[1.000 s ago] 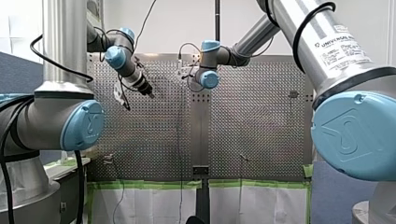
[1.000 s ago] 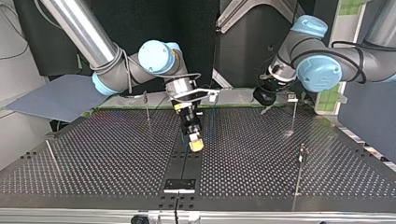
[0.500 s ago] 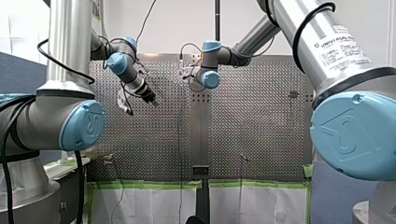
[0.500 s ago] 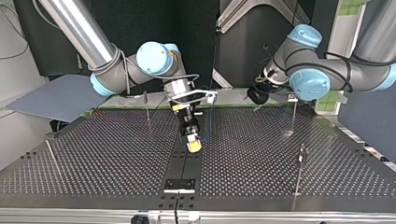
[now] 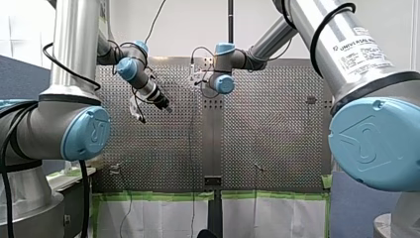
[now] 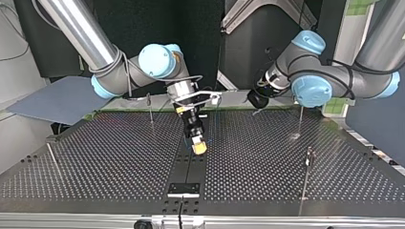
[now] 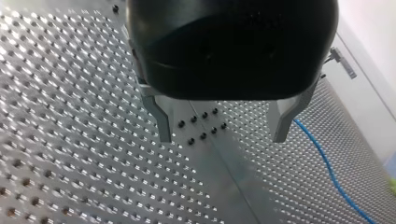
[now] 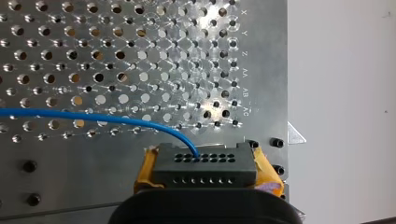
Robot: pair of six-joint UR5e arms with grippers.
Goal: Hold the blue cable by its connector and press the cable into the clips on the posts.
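1. The blue cable (image 8: 93, 117) comes in over the perforated table (image 8: 93, 56) in the right wrist view. It runs flat just above the holes, then bends down into the top face of its connector (image 8: 224, 173).
2. The connector is a dark block with rows of small holes. It sits squarely between the yellow pads (image 8: 145, 170) of my right gripper (image 8: 205, 168), which is clamped on it from both sides.
3. That gripper and connector hang over the table's plain edge strip, near a few bolt heads (image 8: 278, 142) and the stamped letters (image 8: 244, 60) beside the hole rows.
4. In the top view my right gripper points down at the table's dark centre strip (image 6: 185, 171), well above it.
5. My left gripper (image 7: 223, 129) is well apart from it, near the table's far edge. Its metal fingers (image 7: 161, 119) are spread wide with nothing between them.
6. In the left wrist view a stretch of the blue cable lies on the table just beside one of those fingers, outside the gap.
7. Thin posts stand on the table: two at the top view's right (image 6: 307, 167) (image 6: 301, 119) and one behind my right gripper (image 6: 150, 112). I cannot see the cable in any of their clips.
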